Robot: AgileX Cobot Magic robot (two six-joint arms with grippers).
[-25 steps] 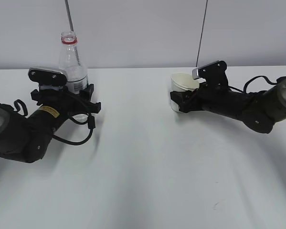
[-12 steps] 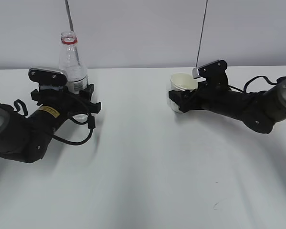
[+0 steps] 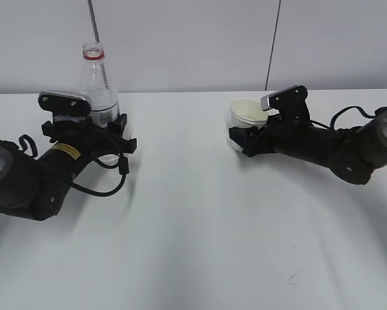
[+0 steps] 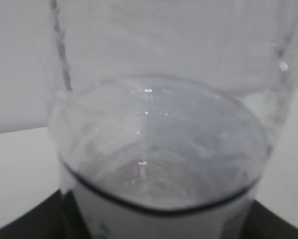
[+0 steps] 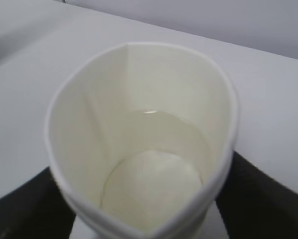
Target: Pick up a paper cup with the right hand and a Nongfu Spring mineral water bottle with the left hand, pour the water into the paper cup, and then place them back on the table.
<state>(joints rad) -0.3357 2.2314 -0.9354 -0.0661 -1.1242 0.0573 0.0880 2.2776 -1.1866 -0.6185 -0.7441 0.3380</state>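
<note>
Pour looks done: paper cup (image 5: 144,144) has water in the bottom, rim squashed out of round, and it sits on the table (image 3: 199,226) at right. Right hand (image 3: 243,139) has jaws either side of the cup; can't tell if they're gripping or already slack. Nongfu Spring mineral water bottle (image 3: 97,84) stands upright on the table at left, cap off, part full. Left hand (image 3: 109,132) is clamped around its lower body. Judging remaining: release both, back arms off.

The black left arm with the yellow sticker (image 3: 83,132) lay low, jaws clamped. The black right arm with the silver-grey plate (image 3: 243,139) stretched leftward, jaws spread.
</note>
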